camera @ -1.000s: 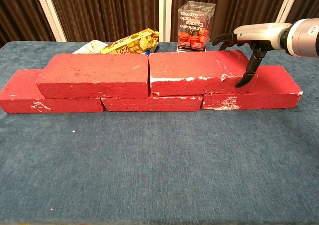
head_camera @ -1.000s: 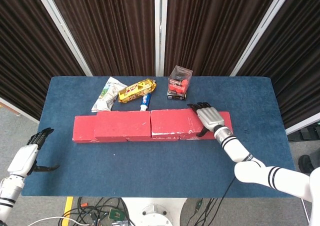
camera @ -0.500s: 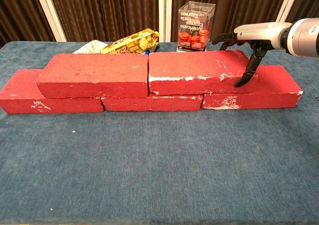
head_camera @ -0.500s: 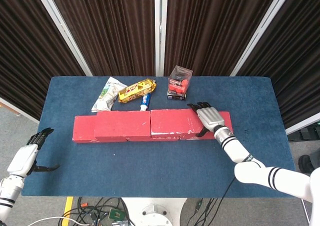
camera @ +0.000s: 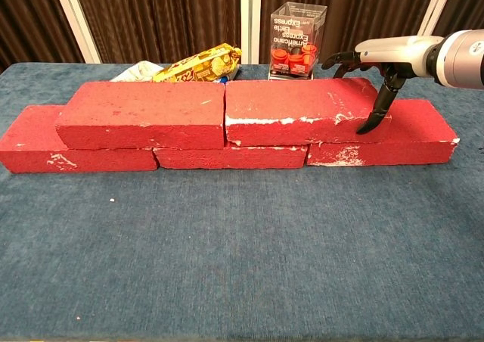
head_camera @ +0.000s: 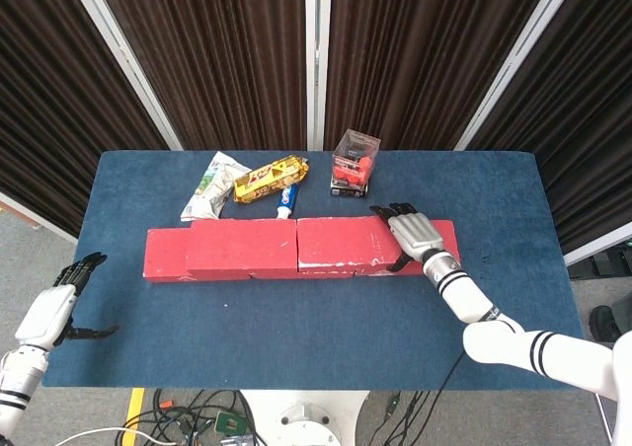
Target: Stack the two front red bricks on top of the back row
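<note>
Three red bricks form the lower row [camera: 408, 134] across the blue table. Two more red bricks lie on top of it, the upper left brick [camera: 144, 113] and the upper right brick [camera: 302, 109] [head_camera: 341, 241], end to end. My right hand [camera: 378, 69] [head_camera: 413, 234] grips the right end of the upper right brick. Its fingers reach over the back edge and the thumb presses down on the front corner. My left hand [head_camera: 54, 308] hangs off the table's left edge with fingers apart and nothing in it. The chest view does not show it.
Behind the bricks stand a clear box of red items [camera: 297, 41], a yellow snack pack [camera: 198, 63], a toothpaste tube [head_camera: 287, 199] and a white-green pouch [head_camera: 207, 191]. Bare blue cloth [camera: 242, 251] stretches in front of the bricks.
The upper right brick has stayed in place under my right hand, close up against the upper left brick. My left hand has not moved.
</note>
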